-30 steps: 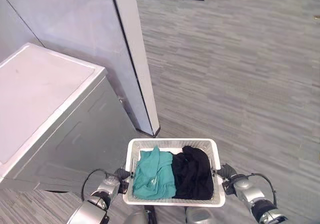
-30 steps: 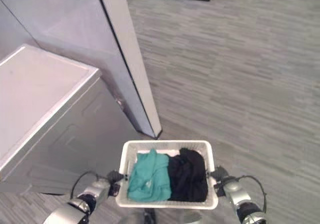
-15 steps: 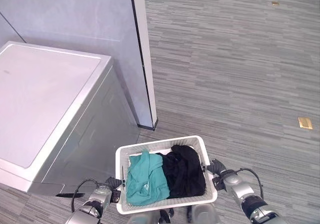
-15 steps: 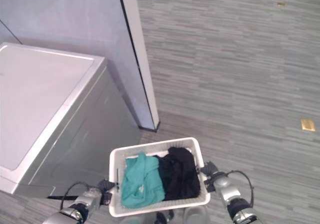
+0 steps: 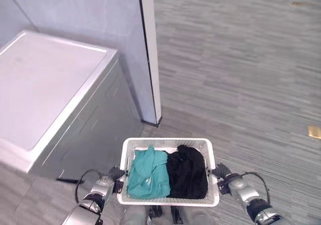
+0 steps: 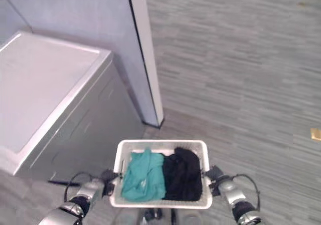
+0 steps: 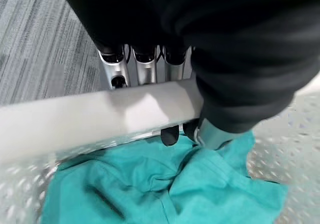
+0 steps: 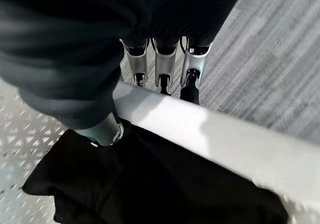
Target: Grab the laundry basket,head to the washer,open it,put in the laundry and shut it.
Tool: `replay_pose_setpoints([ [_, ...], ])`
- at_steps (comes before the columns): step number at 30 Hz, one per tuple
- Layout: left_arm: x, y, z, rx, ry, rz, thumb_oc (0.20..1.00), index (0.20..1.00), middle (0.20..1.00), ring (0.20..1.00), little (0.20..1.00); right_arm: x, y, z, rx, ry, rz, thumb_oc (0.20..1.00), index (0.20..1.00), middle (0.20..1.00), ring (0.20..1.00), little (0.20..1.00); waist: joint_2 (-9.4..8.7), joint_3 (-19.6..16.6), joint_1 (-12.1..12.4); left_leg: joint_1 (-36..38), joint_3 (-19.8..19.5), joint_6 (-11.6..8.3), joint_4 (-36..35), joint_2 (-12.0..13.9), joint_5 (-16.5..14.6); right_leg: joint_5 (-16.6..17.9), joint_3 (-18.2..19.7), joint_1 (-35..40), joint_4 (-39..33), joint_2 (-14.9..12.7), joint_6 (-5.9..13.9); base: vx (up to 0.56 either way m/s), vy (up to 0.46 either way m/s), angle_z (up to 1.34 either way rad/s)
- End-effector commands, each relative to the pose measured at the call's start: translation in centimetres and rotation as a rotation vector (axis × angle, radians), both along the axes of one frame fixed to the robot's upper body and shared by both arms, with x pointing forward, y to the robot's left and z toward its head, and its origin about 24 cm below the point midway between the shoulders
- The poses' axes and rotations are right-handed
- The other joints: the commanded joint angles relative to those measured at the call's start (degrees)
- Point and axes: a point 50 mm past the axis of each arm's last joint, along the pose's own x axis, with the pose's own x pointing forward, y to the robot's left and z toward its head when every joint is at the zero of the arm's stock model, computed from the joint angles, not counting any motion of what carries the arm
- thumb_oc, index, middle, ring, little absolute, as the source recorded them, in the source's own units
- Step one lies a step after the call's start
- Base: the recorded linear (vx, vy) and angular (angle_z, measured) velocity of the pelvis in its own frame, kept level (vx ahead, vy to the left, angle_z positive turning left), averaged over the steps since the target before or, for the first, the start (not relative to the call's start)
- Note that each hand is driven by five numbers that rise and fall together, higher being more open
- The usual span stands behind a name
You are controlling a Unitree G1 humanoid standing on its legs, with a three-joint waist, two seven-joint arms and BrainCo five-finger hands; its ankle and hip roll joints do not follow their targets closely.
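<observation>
Two garments lie side by side in the white laundry basket point(image 5: 210, 157): a teal cloth point(image 5: 148, 172) on the robot's left and a black cloth point(image 5: 187, 171) on its right, touching along the middle. The basket is rectangular, of perforated plastic with a smooth, thick rim, and it hangs level in front of the robot, above the grey striped floor point(image 5: 241, 74). No writing can be read on the basket or the clothes.

The left hand point(image 7: 145, 69) grips the basket's left rim: its fingers point(image 7: 114, 68) curl over the outside of the rim and the thumb presses from the inside, just above the teal cloth. The right hand point(image 8: 162, 67) holds the opposite rim the same way, fingers point(image 8: 191, 69) hooked round the outer edge and the thumb inside against the black cloth. Both hands are clamped on the rim, one at each short side.

Ahead and to the left stands the washer point(image 5: 45, 89), a grey box with a flat white top, its lid closed; its front corner is near the basket's left end but apart from it. Beyond that, a pale wall panel point(image 5: 148, 49) with a dark edge runs down to the floor just past the basket's far rim. Far right on the floor lies a small yellowish tag point(image 5: 314, 131).
</observation>
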Motion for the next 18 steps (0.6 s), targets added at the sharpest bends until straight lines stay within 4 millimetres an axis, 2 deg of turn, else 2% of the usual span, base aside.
replay_pose_setpoints([
  [1,0.8,1.7,0.9,0.024,-0.057,0.037,0.200,0.200,0.200,0.200,0.200,2.6,-0.7,3.0,0.031,-0.166,-0.006,0.200,0.200,0.200,0.200,0.200,-0.90,-0.5,-0.1,3.3,-2.8,0.85,-4.3,5.9,-2.1,3.1,1.9,5.1,-5.1,-1.0,7.54,0.04,0.202,0.66],
  [3,0.4,1.8,0.6,0.028,-0.042,0.046,0.200,0.200,0.200,0.200,0.200,2.2,-0.9,2.8,0.032,-0.153,-0.016,0.200,0.200,0.200,0.200,0.200,-0.53,-1.0,-0.4,5.4,-7.3,-0.38,-8.2,8.5,0.3,2.5,2.7,5.1,-4.5,-1.6,7.86,0.05,0.180,0.16],
  [4,0.4,1.9,0.6,0.028,-0.043,0.046,0.200,0.200,0.200,0.200,0.200,2.2,-0.9,2.8,0.032,-0.153,-0.016,0.200,0.200,0.200,0.200,0.200,-0.51,-1.1,-0.4,5.3,-7.4,-0.39,-8.4,8.5,0.6,2.6,2.6,5.0,-4.6,-1.6,7.84,0.06,0.203,-0.09],
  [5,0.3,1.9,0.6,0.028,-0.041,0.055,0.200,0.200,0.200,0.200,0.200,2.1,-1.0,2.7,0.032,-0.151,-0.021,0.200,0.200,0.200,0.200,0.200,-0.01,-1.3,-0.7,6.9,-9.2,-1.84,-11.6,11.1,3.1,2.5,3.0,5.0,-4.2,-2.2,8.34,0.07,0.343,-0.18],
  [6,0.3,1.8,0.6,0.025,-0.044,0.059,0.200,0.200,0.200,0.200,0.200,1.9,-1.2,2.7,0.031,-0.147,-0.024,0.200,0.200,0.200,0.200,0.200,0.92,-1.3,-0.6,9.4,-12.6,-2.56,-13.4,9.7,2.7,2.5,3.8,4.7,-3.5,-2.9,9.21,0.13,0.477,-0.32],
  [7,0.0,1.7,0.4,0.025,-0.035,0.058,0.200,0.200,0.200,0.200,0.200,1.7,-1.5,2.6,0.031,-0.140,-0.031,0.200,0.200,0.200,0.200,0.200,1.50,-1.7,-0.9,11.0,-12.5,-3.04,-14.8,8.7,0.8,2.9,4.2,5.2,-3.5,-3.7,9.93,0.12,0.498,-0.31],
  [8,0.1,1.6,0.4,0.035,-0.034,0.049,0.200,0.200,0.200,0.200,0.200,1.6,-1.8,2.6,0.026,-0.139,-0.044,0.200,0.200,0.200,0.200,0.200,2.11,-2.2,-1.8,11.4,-9.8,-3.19,-16.3,8.6,0.3,3.4,3.5,5.5,-3.7,-4.9,10.74,0.09,0.389,-0.24],
  [10,0.1,1.5,0.4,0.032,-0.038,0.040,0.200,0.200,0.200,0.200,0.200,1.8,-1.6,2.7,0.027,-0.137,-0.036,0.200,0.200,0.200,0.200,0.200,1.99,-2.1,-1.6,11.1,-10.5,-2.73,-14.1,5.9,-1.9,5.0,5.3,4.8,-3.7,-6.8,12.06,0.04,0.379,0.01],
  [12,0.7,1.6,0.9,0.048,-0.059,0.016,0.200,0.200,0.200,0.200,0.200,2.2,-1.4,2.9,0.022,-0.146,-0.036,0.200,0.200,0.200,0.200,0.200,1.65,-1.7,-1.4,10.4,-8.7,-1.82,-12.6,4.1,-3.7,7.0,6.1,4.5,-4.4,-9.2,13.44,-0.01,0.384,-0.04],
  [16,1.2,2.5,1.4,0.070,-0.079,0.017,0.200,0.200,0.200,0.200,0.200,2.9,-0.8,3.1,0.026,-0.157,-0.019,0.200,0.200,0.200,0.200,0.200,1.24,-1.4,-0.8,9.5,-7.2,-0.34,-11.2,2.3,-5.4,9.5,7.4,2.9,-5.2,-11.3,14.22,-0.02,0.234,-0.46],
  [17,1.3,2.8,1.6,0.078,-0.088,0.024,0.200,0.200,0.200,0.200,0.200,3.1,-0.5,3.2,0.033,-0.163,-0.016,0.200,0.200,0.200,0.200,0.200,0.94,-1.3,-0.6,9.1,-6.7,0.16,-10.8,1.5,-5.8,11.4,7.8,2.4,-5.7,-12.3,14.66,-0.04,0.368,-0.51],
  [18,1.4,3.9,1.9,0.102,-0.095,0.035,0.200,0.200,0.200,0.200,0.200,3.6,0.0,3.4,0.043,-0.173,0.001,0.200,0.200,0.200,0.200,0.200,0.42,-1.0,-0.1,8.6,-5.6,1.04,-10.3,0.4,-6.5,14.8,7.9,1.1,-6.2,-13.8,15.28,-0.04,0.330,-0.45],
])
